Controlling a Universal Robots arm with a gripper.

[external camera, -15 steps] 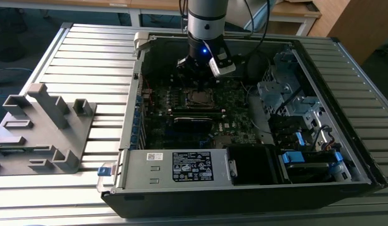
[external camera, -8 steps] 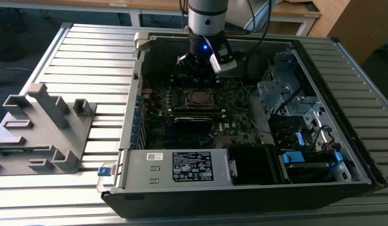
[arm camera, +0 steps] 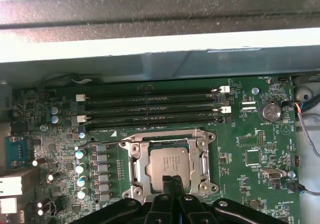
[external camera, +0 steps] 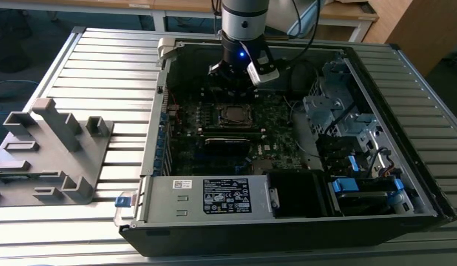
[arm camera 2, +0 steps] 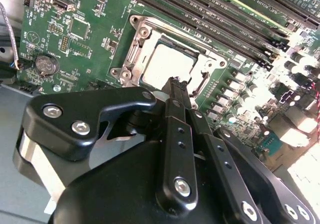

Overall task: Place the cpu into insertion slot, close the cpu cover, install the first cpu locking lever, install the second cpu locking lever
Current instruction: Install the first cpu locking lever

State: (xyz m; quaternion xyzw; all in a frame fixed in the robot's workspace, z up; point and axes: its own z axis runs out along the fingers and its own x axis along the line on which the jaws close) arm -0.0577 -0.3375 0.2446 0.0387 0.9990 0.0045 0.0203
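Two fingertips [arm camera: 167,184] together, nothing clamped; I judge poking pose. Gripper [arm camera: 172,180] at cpu cover [arm camera: 138,166] edge away from memory slots [arm camera: 150,109]; contact unclear. cpu [arm camera: 170,163] seated mid-motherboard [arm camera: 250,184], cover flat around it.

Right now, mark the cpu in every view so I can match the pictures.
Exterior view: the cpu sits mid-motherboard inside the open case, nearer the camera than the arm.
Second wrist view: pale square just past the claw's tips.
First wrist view: same, just past the claw's tips.
Shared landmark: the silver frame ringing it.
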